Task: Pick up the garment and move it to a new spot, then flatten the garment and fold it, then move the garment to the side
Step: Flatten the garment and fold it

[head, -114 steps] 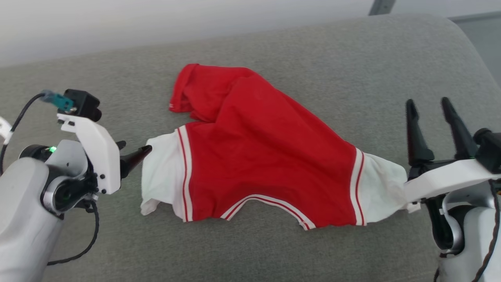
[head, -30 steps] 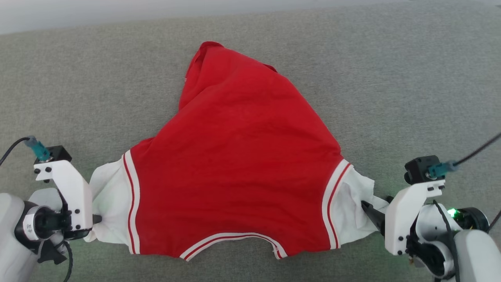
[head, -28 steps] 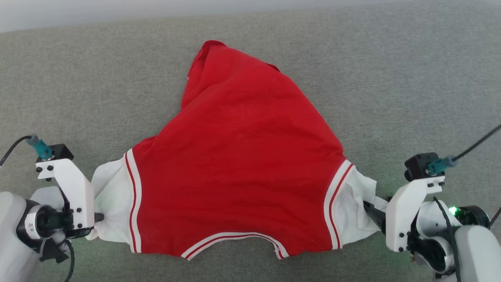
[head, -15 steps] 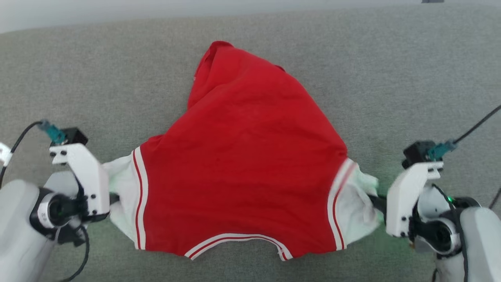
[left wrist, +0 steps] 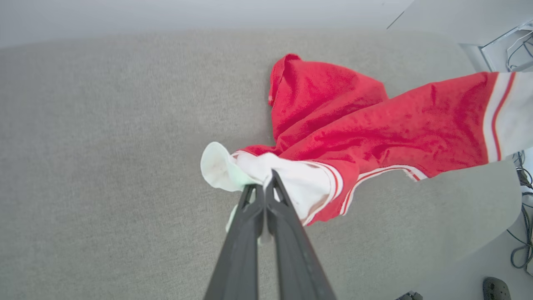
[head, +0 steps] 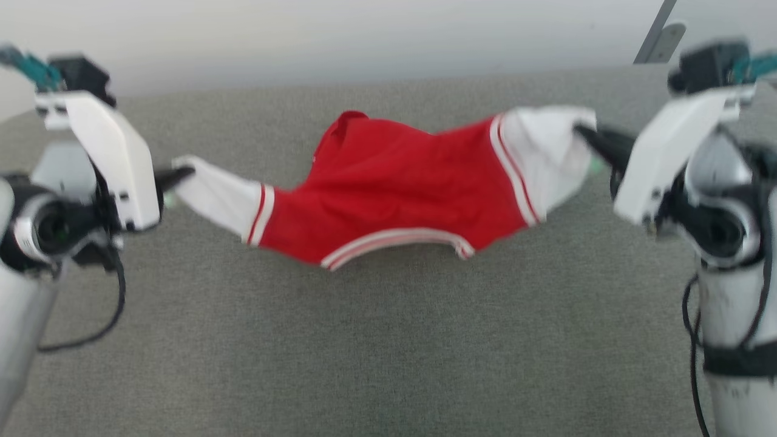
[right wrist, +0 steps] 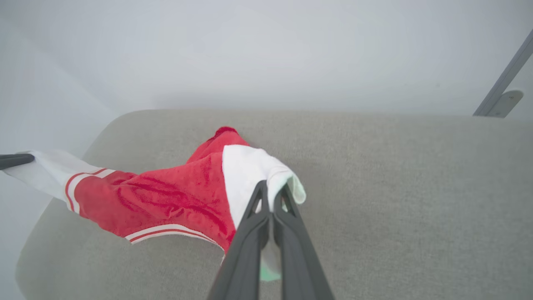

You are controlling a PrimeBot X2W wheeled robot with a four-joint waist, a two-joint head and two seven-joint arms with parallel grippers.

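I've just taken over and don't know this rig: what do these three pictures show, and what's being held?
It is a two-armed robot. One picture is from its head, looking down; the other two are from a camera on each wrist, looking along that arm's dark fingers. Below lies a grey padded surface. The left pincer is shut on one white sleeve end of the garment, a red top; the right pincer is shut on the other. The top hangs stretched between them.

Grey fabric surface, garment partly resting on it
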